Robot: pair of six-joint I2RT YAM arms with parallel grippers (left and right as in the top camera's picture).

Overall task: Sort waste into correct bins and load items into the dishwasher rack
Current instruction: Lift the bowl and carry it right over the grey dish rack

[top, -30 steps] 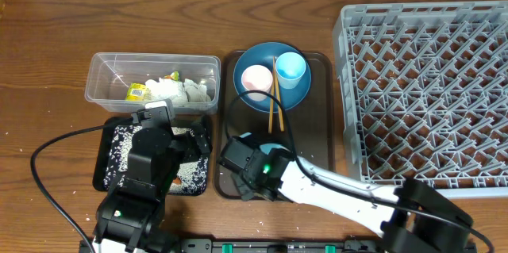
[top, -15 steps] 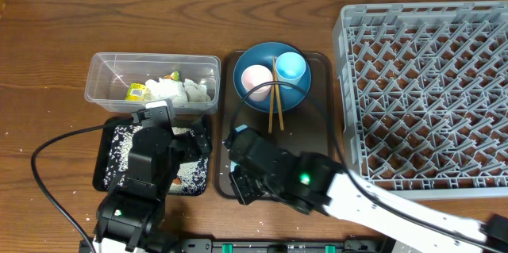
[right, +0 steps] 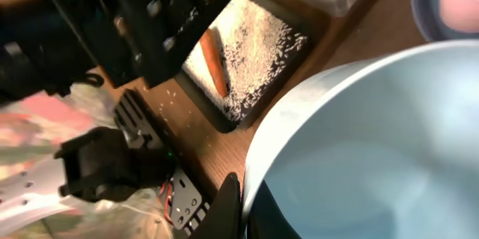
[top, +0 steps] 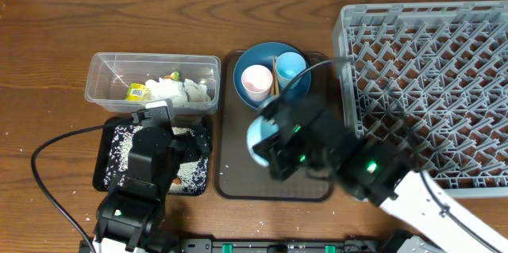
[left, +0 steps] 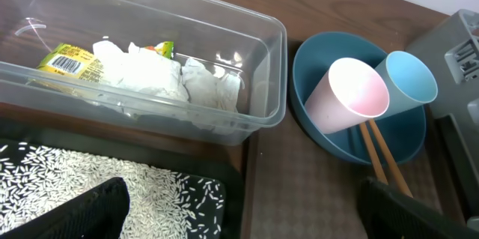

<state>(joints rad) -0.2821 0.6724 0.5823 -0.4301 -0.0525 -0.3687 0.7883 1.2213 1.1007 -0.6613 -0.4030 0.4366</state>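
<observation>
The right gripper (right: pixel 243 210) is pinched shut on the thin rim of the smooth light blue bowl (right: pixel 359 149), holding it tilted above the textured brown serving tray (top: pixel 238 166). The left gripper (left: pixel 249 220) hangs wide open and empty over the shallow black tray (top: pixel 101 158), where loose rice grains (left: pixel 97 183) lie scattered around a small orange carrot (right: pixel 215 63).

Just beyond it, the clear rectangular tub (left: pixel 273 67) holds a yellow-green wrapper (left: pixel 69 59) beside crumpled white tissue (left: pixel 157 78). At the tray's far end the round dark blue plate (left: pixel 307 82) carries a cup with a pink inside (left: pixel 348 97), a light blue cup (left: pixel 408 78) and two wooden chopsticks (left: pixel 382 156). The grey lattice rack (top: pixel 429 70) stands at the right of the wood-grain bench (top: pixel 48 31).
</observation>
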